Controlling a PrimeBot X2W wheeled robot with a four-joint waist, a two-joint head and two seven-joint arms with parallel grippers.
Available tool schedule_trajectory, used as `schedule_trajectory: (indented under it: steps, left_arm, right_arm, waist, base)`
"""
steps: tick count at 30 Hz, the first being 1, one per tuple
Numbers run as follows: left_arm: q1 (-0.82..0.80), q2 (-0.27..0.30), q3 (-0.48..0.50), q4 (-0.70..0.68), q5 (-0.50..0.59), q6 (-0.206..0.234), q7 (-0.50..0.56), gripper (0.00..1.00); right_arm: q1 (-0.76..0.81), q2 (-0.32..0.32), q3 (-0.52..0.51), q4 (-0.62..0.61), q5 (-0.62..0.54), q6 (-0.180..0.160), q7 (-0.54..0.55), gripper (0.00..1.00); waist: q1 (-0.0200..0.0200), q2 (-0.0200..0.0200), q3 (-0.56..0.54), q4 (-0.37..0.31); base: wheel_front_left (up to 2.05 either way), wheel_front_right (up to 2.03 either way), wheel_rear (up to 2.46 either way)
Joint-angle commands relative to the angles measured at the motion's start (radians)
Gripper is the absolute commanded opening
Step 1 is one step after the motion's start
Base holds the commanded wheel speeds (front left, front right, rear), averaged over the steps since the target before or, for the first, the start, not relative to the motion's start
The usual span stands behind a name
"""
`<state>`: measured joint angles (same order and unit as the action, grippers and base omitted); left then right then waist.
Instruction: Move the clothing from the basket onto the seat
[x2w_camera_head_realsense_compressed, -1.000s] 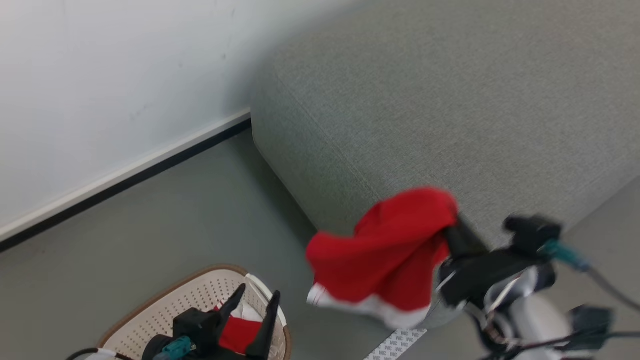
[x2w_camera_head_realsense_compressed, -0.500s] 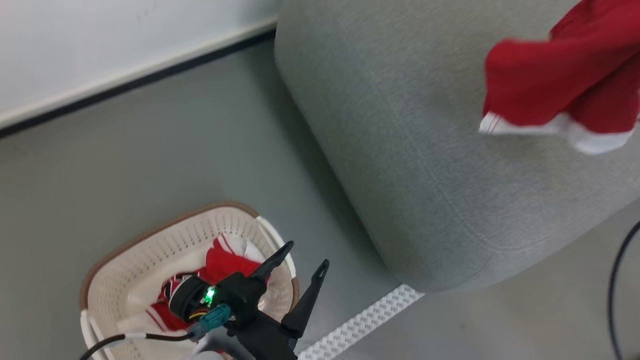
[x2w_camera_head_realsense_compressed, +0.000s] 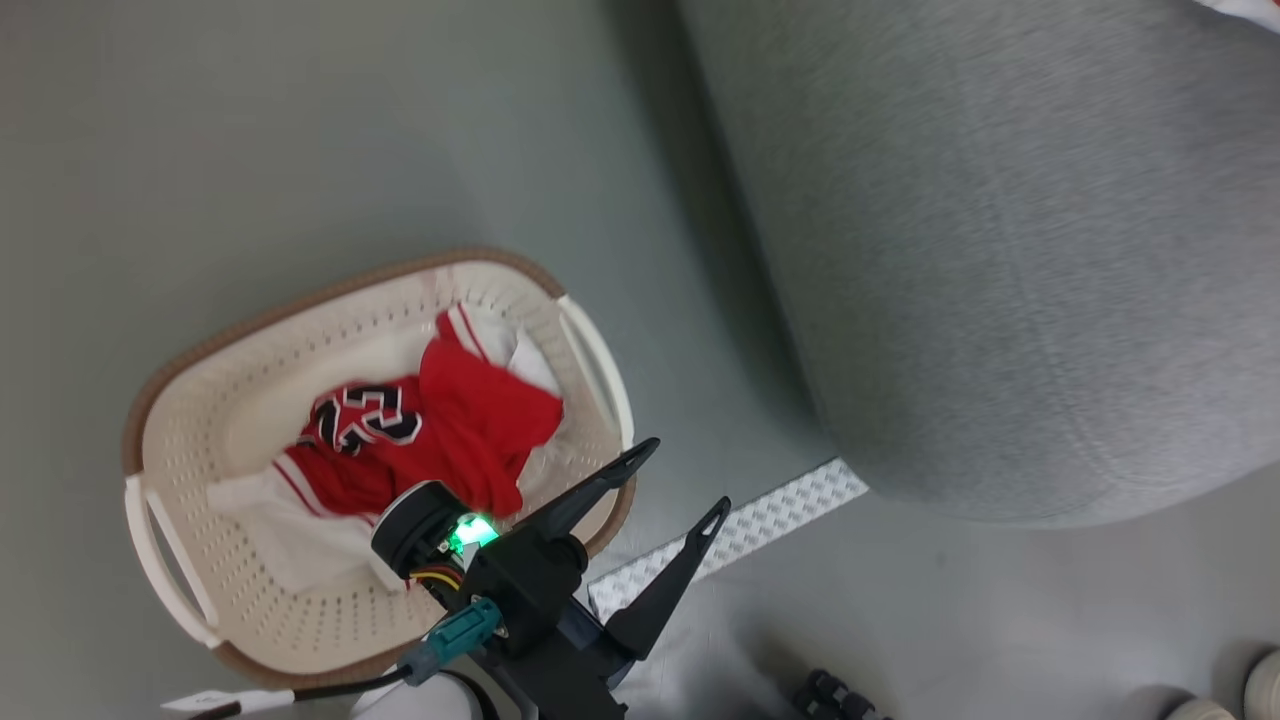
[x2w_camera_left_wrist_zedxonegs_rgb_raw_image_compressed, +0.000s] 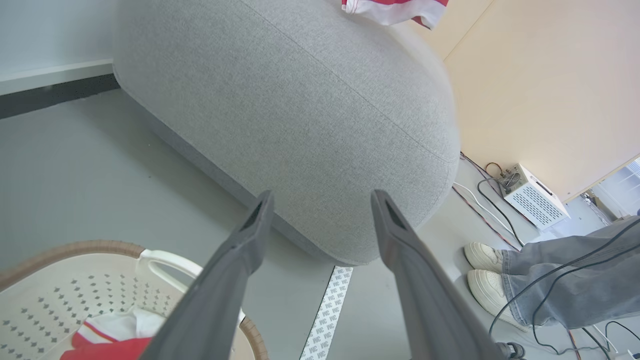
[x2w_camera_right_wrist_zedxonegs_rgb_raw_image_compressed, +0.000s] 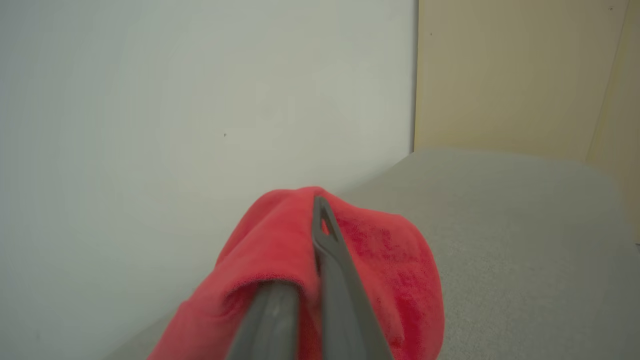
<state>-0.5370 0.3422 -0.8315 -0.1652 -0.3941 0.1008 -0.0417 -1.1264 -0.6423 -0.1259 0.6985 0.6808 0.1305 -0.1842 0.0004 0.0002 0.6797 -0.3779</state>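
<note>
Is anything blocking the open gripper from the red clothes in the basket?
Nothing visible does. The red jersey lies uncovered in the basket, and the left gripper is open by the basket's rim. It points away from the jersey, toward the seat, so it would probably need to turn.

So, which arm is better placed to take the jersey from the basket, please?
Left: the left gripper hangs open by the basket, near the jersey; the right gripper is shut on the top above the seat.
</note>
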Motion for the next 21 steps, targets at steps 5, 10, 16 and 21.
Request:
schedule_trajectory:
  steps: [5,10,16,21]
  left_arm:
    - [-0.013,0.028,-0.009,-0.023,0.023,0.001,0.011,1.00]
    - [-0.019,0.027,-0.010,-0.018,0.022,-0.004,0.001,1.00]
    - [-0.023,0.004,-0.014,0.019,-0.003,-0.022,-0.035,1.00]
    - [0.003,-0.029,-0.027,0.079,-0.038,-0.038,-0.079,1.00]
  right_arm:
    - [-0.022,0.039,0.016,0.140,-0.095,0.000,-0.030,0.00]
    - [0.017,0.077,0.059,0.233,-0.147,0.000,-0.045,1.00]
    - [0.047,0.087,0.113,0.277,-0.183,0.000,-0.048,1.00]
    - [0.100,0.071,0.161,0.269,-0.196,0.000,-0.021,1.00]
  waist:
    - [-0.0004,-0.0002,0.152,0.063]
    - [-0.0004,-0.0002,0.134,0.075]
    - [-0.0004,-0.0002,0.063,0.098]
    - [-0.0004,-0.0002,-0.056,0.131]
  base:
    - [0.00,0.00,0.00]
    - [0.00,0.00,0.00]
    - [0.00,0.00,0.00]
    - [0.00,0.00,0.00]
